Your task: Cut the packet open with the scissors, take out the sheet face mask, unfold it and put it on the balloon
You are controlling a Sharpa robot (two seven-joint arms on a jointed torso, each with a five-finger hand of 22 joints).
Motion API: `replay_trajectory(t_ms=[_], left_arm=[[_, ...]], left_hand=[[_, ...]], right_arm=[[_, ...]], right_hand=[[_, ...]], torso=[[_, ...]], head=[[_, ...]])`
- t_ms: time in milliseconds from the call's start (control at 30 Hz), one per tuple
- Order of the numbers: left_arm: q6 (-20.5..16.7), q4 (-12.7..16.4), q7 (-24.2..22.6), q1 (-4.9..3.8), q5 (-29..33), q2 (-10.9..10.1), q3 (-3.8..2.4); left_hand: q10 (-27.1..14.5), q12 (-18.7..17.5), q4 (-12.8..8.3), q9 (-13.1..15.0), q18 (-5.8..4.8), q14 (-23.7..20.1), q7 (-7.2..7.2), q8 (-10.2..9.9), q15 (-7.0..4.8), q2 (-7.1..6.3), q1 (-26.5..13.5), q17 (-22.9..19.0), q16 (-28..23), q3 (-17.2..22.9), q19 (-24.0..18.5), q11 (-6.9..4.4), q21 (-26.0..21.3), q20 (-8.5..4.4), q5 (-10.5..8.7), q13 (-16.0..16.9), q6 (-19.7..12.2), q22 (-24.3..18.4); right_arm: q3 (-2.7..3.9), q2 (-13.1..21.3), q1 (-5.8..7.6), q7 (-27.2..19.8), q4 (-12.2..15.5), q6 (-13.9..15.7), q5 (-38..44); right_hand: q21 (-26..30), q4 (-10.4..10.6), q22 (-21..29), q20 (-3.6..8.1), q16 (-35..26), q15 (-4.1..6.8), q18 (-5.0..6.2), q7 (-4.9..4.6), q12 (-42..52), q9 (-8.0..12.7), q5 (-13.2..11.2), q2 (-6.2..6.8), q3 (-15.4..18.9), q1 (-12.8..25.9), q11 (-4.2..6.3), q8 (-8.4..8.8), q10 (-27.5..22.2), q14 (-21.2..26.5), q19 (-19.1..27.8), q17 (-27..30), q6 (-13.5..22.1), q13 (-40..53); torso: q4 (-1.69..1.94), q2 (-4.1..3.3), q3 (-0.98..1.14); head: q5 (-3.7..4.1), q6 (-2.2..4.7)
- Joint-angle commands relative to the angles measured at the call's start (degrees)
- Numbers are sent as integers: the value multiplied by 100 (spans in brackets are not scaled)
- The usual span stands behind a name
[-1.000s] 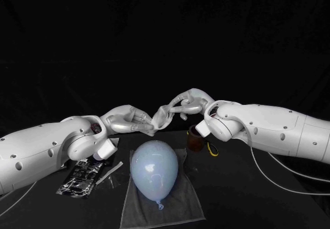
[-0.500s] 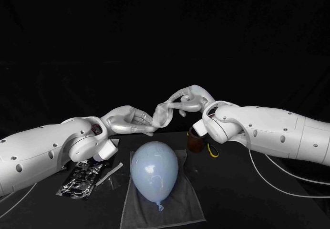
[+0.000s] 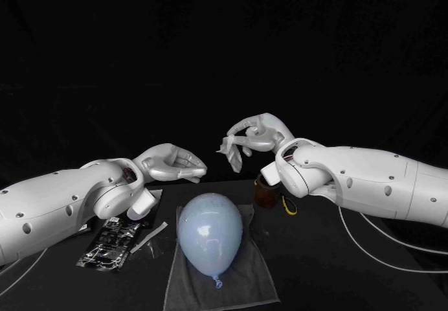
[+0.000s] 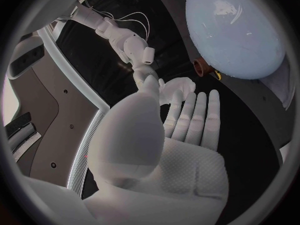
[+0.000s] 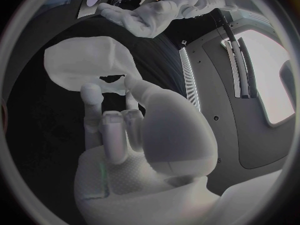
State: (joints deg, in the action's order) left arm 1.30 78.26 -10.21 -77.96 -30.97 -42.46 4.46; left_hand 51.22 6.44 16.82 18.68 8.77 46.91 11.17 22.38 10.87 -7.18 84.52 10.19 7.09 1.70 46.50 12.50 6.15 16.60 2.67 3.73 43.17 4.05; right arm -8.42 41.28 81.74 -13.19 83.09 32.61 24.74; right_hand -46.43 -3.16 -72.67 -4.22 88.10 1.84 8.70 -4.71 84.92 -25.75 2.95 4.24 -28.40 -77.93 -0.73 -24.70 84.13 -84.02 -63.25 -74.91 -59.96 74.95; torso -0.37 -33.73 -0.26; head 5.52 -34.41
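The white sheet mask [image 3: 232, 152] hangs crumpled from my right hand [image 3: 256, 135], which pinches it in the air above and behind the balloon; it also appears in the right wrist view [image 5: 87, 65]. My left hand [image 3: 173, 163] hovers a short way to the left of the mask, apart from it and holding nothing, its fingers spread in the left wrist view [image 4: 187, 120]. The pale blue balloon [image 3: 210, 230] lies on a grey cloth [image 3: 224, 282] at the table's front. The cut packet [image 3: 112, 243] lies flat under my left arm.
A cut-off strip [image 3: 149, 234] lies between the packet and the cloth. The scissors [image 3: 287, 205] with yellow handles rest beside a brown holder [image 3: 265, 193] under my right forearm, right of the balloon.
My left hand has let go of the mask, which no longer stretches between the hands. It now dangles from my right hand, which has lifted slightly.
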Motion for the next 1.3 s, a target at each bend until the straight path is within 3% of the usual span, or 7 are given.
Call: replay_trajectory(t_ms=[33, 233, 467, 667, 767, 1300], left_arm=[[-441, -35, 169, -1, 91, 27, -7], [-818, -45, -6, 4, 208, 58, -7], [-1299, 80, -618, 42, 302, 126, -17], [-1439, 228, -967, 67, 309, 158, -24], [-1497, 272, -1083, 77, 344, 161, -26], [-1395, 315, -1096, 111, 405, 231, -29]], left_hand=[[41, 22, -6, -9, -25, 46, 379, -13, 11, 37, 6, 6, 22, -36, 24, -4, -31, -1, 8, 10, 39, 2], [104, 85, -19, -49, -28, 59, 376, -44, 1, 66, 56, 17, 54, -130, 18, -15, -43, -1, 9, 15, -10, 0], [300, 277, -62, -69, -14, 146, 293, 41, -57, 113, 367, 68, 193, -180, 56, -94, -36, -5, 10, 40, 170, 8], [788, 632, -53, -109, 168, 568, 7, 179, -292, 193, 734, 260, 638, -183, 508, -354, 222, -41, 12, 129, 666, 111], [913, 735, -35, -166, 177, 704, -35, 133, -360, 208, 789, 377, 867, -217, 679, -409, 335, -85, 13, 160, 726, 158], [840, 804, -21, -263, 162, 542, -8, 41, -356, 173, 609, 565, 1183, -485, 729, -391, 408, -121, 9, 175, 759, 190]], right_arm=[[7, 33, 5, -274, 83, 46, -119], [8, 69, 4, -276, 177, 29, -118], [8, 60, 2, -203, 205, 74, -70], [8, 23, 0, -161, 223, 129, -7], [8, 9, -1, -133, 226, 160, 31], [7, -48, -4, 21, 244, 279, 172]], right_hand=[[-7, 0, -9, 0, 23, 37, 24, -16, 32, -6, -17, 0, -46, 57, 1, -33, 218, -186, -26, -699, 24, 843], [-7, 0, -9, 0, 23, 37, 24, -16, 32, -6, -17, 0, -46, 57, 1, -33, 218, -186, -26, -699, 24, 843], [-11, -10, -14, 0, 26, 37, 23, -17, 33, -8, -17, -1, -65, 65, 1, -39, 220, -192, -27, -710, 26, 845], [-17, -13, -17, 0, 26, 37, 22, -17, 35, -9, -16, 0, -70, 67, 1, -42, 221, -193, -31, -712, 26, 848], [-5, -18, -14, 0, 27, 37, 24, -17, 36, -10, -16, 1, -78, 70, 1, -44, 222, -195, -23, -715, 26, 849], [-21, -36, -25, 1, 30, 37, 22, -18, 39, -14, -16, 6, -104, 83, 1, -55, 225, -201, -32, -726, 25, 853]], torso=[[3, -1, -2], [3, -2, -3], [0, -8, -7], [0, -3, -1], [1, 2, -1], [4, -2, -4]], head=[[-7, 9], [-7, 7], [-24, -15], [-16, -23], [-10, -24], [-4, -33]])
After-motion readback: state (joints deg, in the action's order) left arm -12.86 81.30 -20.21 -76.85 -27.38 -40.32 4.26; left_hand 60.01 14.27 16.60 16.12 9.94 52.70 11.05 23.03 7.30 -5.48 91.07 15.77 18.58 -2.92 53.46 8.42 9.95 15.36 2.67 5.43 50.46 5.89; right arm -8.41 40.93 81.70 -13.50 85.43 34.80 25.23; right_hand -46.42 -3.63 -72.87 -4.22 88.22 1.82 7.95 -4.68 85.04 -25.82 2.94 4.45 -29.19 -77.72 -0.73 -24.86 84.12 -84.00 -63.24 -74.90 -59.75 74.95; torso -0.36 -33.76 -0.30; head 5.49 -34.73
